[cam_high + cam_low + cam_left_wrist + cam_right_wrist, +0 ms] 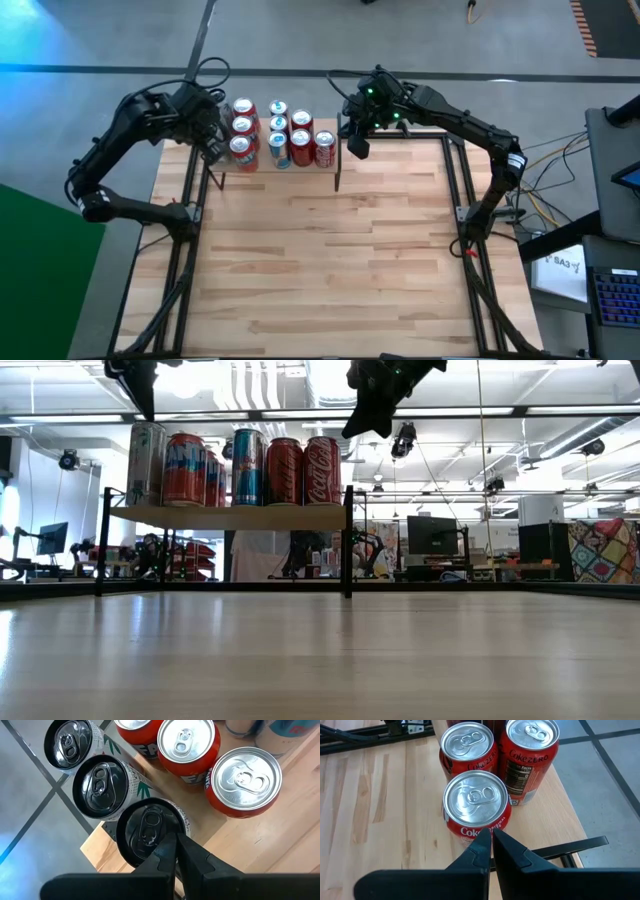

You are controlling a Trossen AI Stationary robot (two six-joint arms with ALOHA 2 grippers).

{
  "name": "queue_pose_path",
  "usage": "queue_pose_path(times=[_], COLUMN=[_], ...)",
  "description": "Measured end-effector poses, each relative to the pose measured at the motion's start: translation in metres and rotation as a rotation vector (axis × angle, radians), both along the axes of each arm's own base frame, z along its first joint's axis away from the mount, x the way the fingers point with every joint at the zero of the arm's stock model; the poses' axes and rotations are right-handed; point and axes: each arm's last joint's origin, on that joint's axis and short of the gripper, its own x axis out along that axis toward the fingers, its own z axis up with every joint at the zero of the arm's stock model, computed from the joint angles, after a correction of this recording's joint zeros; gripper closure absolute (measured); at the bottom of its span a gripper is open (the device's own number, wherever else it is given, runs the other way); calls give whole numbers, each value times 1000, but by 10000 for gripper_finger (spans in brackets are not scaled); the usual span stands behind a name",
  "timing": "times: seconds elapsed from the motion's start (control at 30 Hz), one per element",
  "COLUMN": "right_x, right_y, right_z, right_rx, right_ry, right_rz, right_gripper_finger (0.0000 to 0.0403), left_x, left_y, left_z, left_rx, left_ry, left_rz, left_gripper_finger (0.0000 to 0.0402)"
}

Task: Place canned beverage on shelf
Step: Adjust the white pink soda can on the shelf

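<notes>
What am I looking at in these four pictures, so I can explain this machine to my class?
It is a robot with two dark jointed arms at a wooden table. One picture looks straight down from above, one looks level across the tabletop, and two come from small cameras on the arms' wrists.

At the table's far edge stands a small raised wooden shelf on thin black uprights. It carries soda cans in rows: white cans with black tops at the left arm's end, and red cans, including an original Coke can and Coke Zero cans.

The left end effector hovers over a black-topped can, the right end effector beside the Coke can at the shelf's other end. Both are shut and hold nothing.
</notes>
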Motion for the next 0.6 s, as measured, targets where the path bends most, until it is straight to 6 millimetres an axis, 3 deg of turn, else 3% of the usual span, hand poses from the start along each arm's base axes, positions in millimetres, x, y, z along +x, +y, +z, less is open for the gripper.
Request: queue_pose_path(times=[0.6], right_x=[0], right_y=[0], right_z=[0], right_rx=[2], right_ry=[-1], right_rz=[-2], right_gripper_finger=[394], left_x=[-6], left_y=[0], left_z=[3], left_rx=[103], left_ry=[60], left_rz=[66], left_gripper_finger=[402])
